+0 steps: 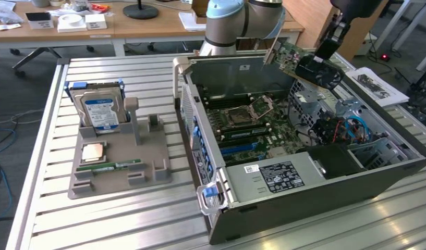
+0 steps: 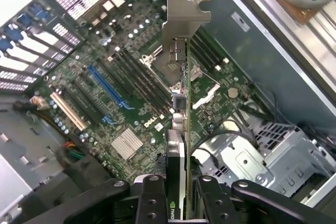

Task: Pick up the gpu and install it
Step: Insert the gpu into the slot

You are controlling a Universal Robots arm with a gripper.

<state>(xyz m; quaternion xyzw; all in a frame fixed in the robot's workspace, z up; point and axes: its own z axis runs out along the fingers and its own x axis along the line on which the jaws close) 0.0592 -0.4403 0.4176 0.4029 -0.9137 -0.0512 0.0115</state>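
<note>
Hanging over the open case (image 1: 296, 208), the gripper (image 2: 178, 190) is clamped on the gpu (image 1: 306, 65), its two dark fingers (image 2: 153, 195) pressed against the card's opposite faces. The card juts out from the hand edge-on toward the case floor. In the exterior view it is tilted, with green board on one face and a dark cooler on the other. At the end farthest from the fingers sits the pale metal bracket (image 2: 186, 11), clear of everything beneath. Directly below hand and card lies the motherboard (image 2: 121, 93), and the card touches none of it. A blue slot (image 2: 107, 85) and a row of dark slots run to one side of the held card, and a small silver heatsink (image 2: 127, 142) sits nearer the fingers. Well away from the hand, beyond the case's left end wall on the slatted table (image 1: 94, 224), a grey holder (image 1: 157, 156) carries an upright hard drive (image 1: 101, 107), plus a CPU (image 1: 94, 151) and a RAM stick (image 1: 119, 165) lying flat.
</note>
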